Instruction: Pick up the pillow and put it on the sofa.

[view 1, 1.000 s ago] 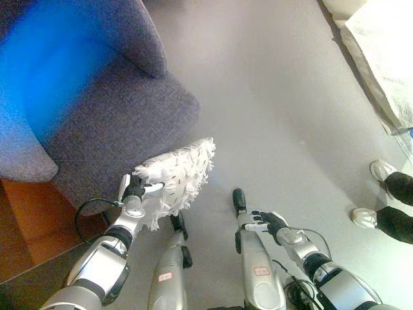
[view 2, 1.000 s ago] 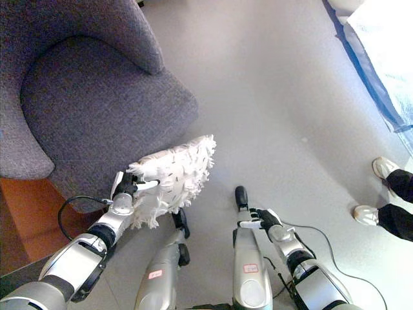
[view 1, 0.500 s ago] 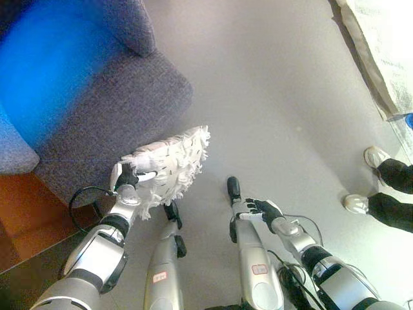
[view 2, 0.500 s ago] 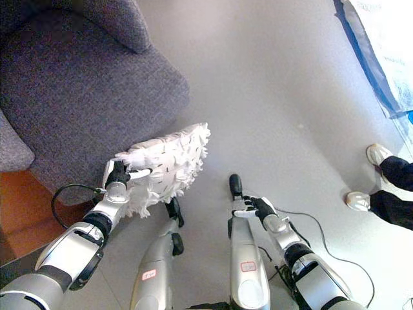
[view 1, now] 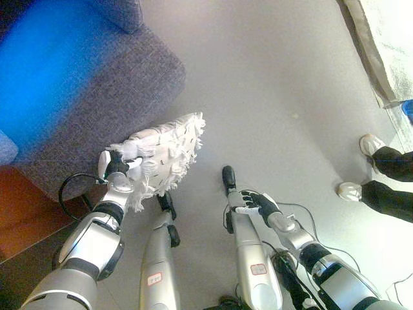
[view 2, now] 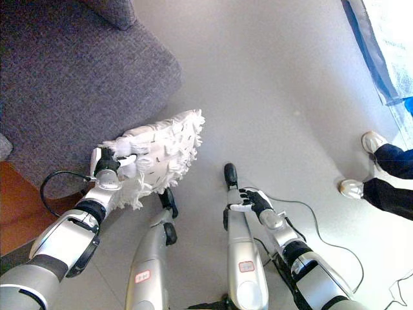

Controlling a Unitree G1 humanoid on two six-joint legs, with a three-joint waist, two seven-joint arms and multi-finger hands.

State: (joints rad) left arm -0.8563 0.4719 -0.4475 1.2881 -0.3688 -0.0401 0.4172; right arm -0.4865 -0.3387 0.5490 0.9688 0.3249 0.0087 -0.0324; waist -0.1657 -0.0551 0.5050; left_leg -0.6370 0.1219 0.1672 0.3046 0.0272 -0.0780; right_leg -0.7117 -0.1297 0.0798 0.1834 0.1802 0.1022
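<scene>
The pillow [view 1: 162, 152] is white and shaggy with small dark flecks. My left hand [view 1: 117, 166] is starting to close on its near left edge and holds it up, just in front of the grey sofa's [view 1: 97, 97] seat. It also shows in the right eye view [view 2: 161, 150]. My right hand [view 1: 255, 201] hangs empty over the floor at lower centre, fingers relaxed and open.
A person's legs and white shoes [view 1: 358, 188] stand at the right edge. A pale rug or bedding [view 1: 387, 45] lies at the upper right. An orange-brown floor patch [view 1: 26, 200] shows at the left beside the sofa. Grey floor [view 1: 271, 77] stretches ahead.
The camera has shifted, so the sofa sits higher and further left in the picture. The pillow, held in my left hand, has moved a little left. The right hand keeps its pose.
</scene>
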